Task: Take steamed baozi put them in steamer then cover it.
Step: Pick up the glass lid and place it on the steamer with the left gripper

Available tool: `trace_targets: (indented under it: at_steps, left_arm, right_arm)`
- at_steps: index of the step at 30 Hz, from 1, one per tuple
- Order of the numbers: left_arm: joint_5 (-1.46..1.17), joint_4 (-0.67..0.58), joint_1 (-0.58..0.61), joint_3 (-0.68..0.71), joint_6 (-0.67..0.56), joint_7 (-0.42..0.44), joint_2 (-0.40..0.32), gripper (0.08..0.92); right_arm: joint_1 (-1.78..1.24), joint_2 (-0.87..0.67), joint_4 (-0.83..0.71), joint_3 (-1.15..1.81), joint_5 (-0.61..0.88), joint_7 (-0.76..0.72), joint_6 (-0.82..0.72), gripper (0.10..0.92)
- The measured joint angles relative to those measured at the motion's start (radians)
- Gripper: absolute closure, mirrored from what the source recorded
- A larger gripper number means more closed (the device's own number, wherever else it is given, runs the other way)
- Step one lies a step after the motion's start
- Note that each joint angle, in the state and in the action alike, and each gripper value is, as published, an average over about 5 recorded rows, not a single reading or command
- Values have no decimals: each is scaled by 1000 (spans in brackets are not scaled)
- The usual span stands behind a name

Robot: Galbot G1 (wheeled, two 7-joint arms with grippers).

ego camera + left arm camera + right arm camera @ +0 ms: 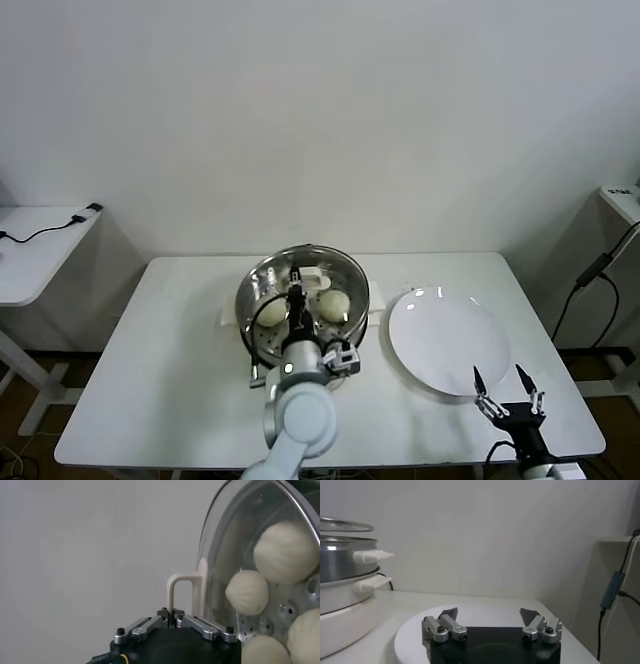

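My left gripper (297, 292) is shut on the cream-white handle (173, 592) of the clear glass cover (250, 535). It holds the cover just above the shiny steel steamer (258, 283), which stands on its cream-white pot base (340, 612). In the right wrist view the cover (345, 526) hovers a little over the steamer rim (340, 540). Several pale baozi lie inside the steamer; two show in the head view (272, 313) (334, 303), and they show through the glass in the left wrist view (285, 550) (247, 592). My right gripper (507, 395) is open and empty, parked at the table's front right.
A flat white plate (445, 340) lies bare to the right of the steamer, just beyond my right gripper (488, 612). A second white table (35, 250) stands at the far left. A cable (590, 275) hangs at the right.
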Motion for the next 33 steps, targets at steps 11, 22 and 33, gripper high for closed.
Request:
trace_targets:
  at_steps: [11,22,33]
  left_arm:
    - [-13,36,-3,-3,4,-34,5,863]
    - [-30,71,-1,-9,11,-81,8,863]
    - [-38,96,6,-16,-1,-135,8,863]
  right_arm:
    - [-11,6,6,4,-3,-2,8,203]
    - [-18,16,9,7,-8,-4,21,203]
    - [-18,22,4,7,-18,2,35,203]
